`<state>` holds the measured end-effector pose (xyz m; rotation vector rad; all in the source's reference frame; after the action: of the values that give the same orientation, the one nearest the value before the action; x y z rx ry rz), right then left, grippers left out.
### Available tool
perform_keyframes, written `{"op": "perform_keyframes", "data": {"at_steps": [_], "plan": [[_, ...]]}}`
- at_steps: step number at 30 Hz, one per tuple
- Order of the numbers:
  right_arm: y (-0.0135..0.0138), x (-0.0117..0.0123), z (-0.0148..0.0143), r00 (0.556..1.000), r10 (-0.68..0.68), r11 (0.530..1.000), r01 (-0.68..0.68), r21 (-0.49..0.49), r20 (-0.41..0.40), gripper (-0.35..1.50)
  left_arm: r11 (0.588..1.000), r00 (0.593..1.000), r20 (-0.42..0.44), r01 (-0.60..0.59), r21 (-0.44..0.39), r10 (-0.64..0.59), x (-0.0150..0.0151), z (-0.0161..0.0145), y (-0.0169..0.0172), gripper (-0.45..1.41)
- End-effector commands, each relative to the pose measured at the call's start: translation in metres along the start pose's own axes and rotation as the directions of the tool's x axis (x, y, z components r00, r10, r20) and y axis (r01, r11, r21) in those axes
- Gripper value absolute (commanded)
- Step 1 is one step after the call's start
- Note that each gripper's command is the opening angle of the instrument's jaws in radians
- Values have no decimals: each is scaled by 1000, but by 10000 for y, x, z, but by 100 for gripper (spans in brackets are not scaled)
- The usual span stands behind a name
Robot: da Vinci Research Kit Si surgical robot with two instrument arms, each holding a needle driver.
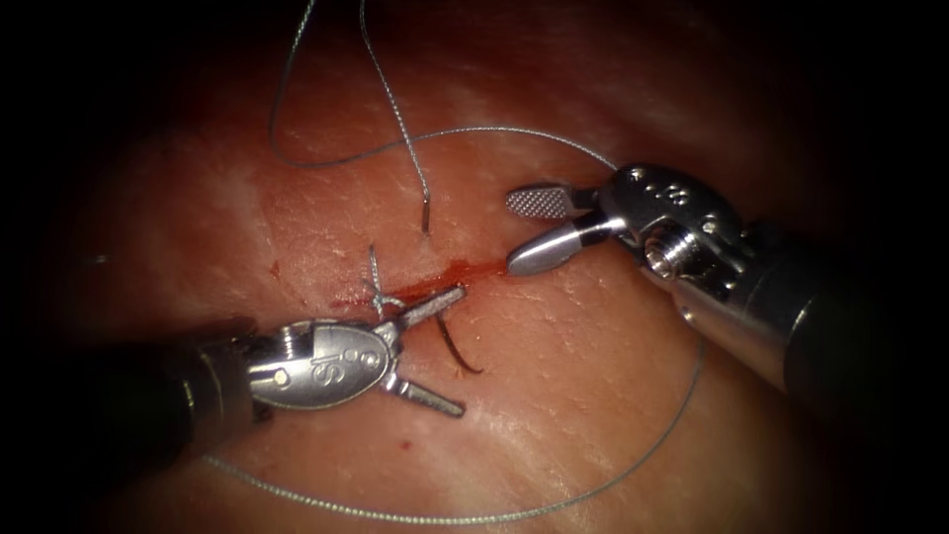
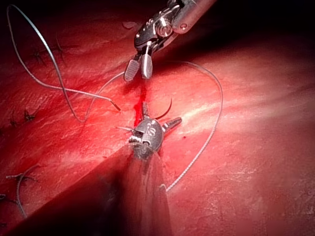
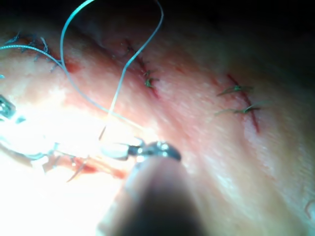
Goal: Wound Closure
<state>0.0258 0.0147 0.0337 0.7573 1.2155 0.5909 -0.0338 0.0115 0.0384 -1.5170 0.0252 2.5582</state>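
Pale pink pork-belly tissue bearing a short red cut wet with red fluid. Left silver needle driver: jaws spread, gripping nothing; upper jaw lying along the cut beside a knotted stitch. Dark curved needle: standing in the tissue, its tip end just below the cut, between the left tool's jaws, free of both tools. Right silver needle driver: jaws parted, empty, at the cut's right end. Grey braided thread: looping across the tissue around both tools, joined to the needle's tail above the cut.
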Motion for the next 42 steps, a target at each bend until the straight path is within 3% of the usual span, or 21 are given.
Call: {"op": "perform_keyframes", "data": {"at_steps": [1,5,7,9,10,14,17,21,25,29,31,38,42], "plan": [[6,0,7,1000,3,1000,-3,1,0,123,1000,1000,-3,-1,0,1,-5,10,0,64],[4,-7,9,1000,3,1000,-3,-1,0,121,1000,1000,0,-3,5,3,-10,17,0,52],[3,-10,10,1000,6,1000,-6,-2,0,121,1000,1000,0,-9,6,9,-11,18,-1,24],[3,-13,11,1000,4,1000,-4,-6,0,121,999,999,5,38,4,-38,-12,17,-2,-30],[2,-15,11,1000,2,1000,-2,-9,0,121,999,999,8,50,3,-50,-12,17,-2,-45],[2,-18,8,1000,6,1000,-6,-20,-10,121,981,981,20,193,-1,-193,-8,13,-1,-45],[0,-21,2,1000,9,1000,-9,-27,-19,121,942,942,20,335,-25,-334,0,5,1,-45],[-3,-30,-4,1000,20,999,-21,-25,-17,121,833,837,-84,521,-186,-541,17,-7,6,-45],[-4,-36,-6,999,28,999,-28,-25,-17,121,758,751,-151,595,-267,-643,40,-18,16,-45],[-5,-38,-5,1000,26,999,-26,-26,-17,121,725,709,-195,601,-336,-678,65,-26,25,-45],[-5,-40,-3,1000,24,999,-24,-27,-17,121,723,704,-212,585,-368,-677,84,-33,29,-45],[-15,-57,2,999,39,999,-39,-16,-14,120,872,823,-323,368,-324,-467,121,-56,18,-45],[-22,-61,2,999,42,999,-42,-7,-21,120,922,858,-360,283,-264,-366,141,-72,-6,-45]]}}
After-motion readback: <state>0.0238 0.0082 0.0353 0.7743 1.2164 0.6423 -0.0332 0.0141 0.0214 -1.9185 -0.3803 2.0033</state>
